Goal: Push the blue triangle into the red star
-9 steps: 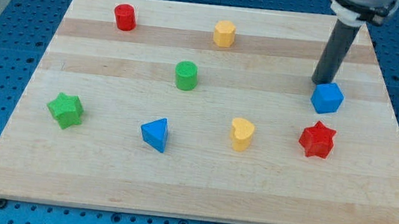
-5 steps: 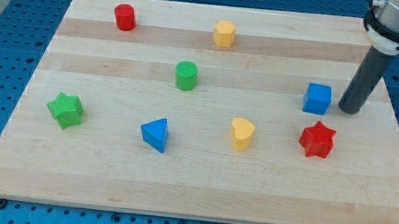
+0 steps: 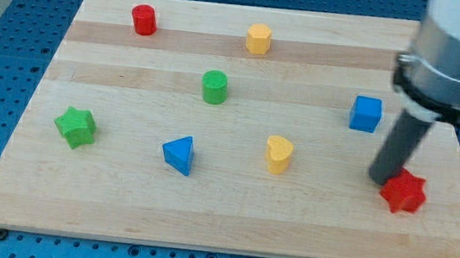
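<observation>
Rod down beside the red star, blue triangle far off.

My tip (image 3: 380,178) sits on the board (image 3: 219,223) touching the red star (image 3: 402,192) on that star's upper-left side, near the view's right edge — there is no gripper on this arm, just the bare rod, holding nothing. The blue triangle (image 3: 178,154) lies well apart at the view's lower middle-left, with the yellow heart (image 3: 278,154) between it and the star. A blue cube (image 3: 365,113) rests above my tip, apart from it. Elsewhere: a green star (image 3: 75,125) at the left, a green cylinder (image 3: 214,86) mid-board, a red cylinder (image 3: 144,19) and a yellow hexagon (image 3: 258,38) along the top.
</observation>
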Controlling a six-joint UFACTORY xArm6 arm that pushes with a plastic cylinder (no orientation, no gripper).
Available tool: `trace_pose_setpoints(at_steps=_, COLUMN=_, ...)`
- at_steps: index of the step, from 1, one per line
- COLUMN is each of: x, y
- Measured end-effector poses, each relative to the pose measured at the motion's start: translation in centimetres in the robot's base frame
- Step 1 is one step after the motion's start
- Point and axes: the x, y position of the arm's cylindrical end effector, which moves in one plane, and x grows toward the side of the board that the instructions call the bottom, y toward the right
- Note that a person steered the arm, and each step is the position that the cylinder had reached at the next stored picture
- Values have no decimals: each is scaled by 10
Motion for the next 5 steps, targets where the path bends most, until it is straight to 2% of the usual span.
trace_pose_setpoints(at_steps=1, x=-23, y=-13)
trace_pose_setpoints(at_steps=2, x=-19, y=52)
trace_pose_setpoints(at_steps=3, x=26, y=56)
trace_pose_setpoints(at_steps=4, x=32, y=46)
trace_pose_setpoints(at_steps=5, x=4, y=36)
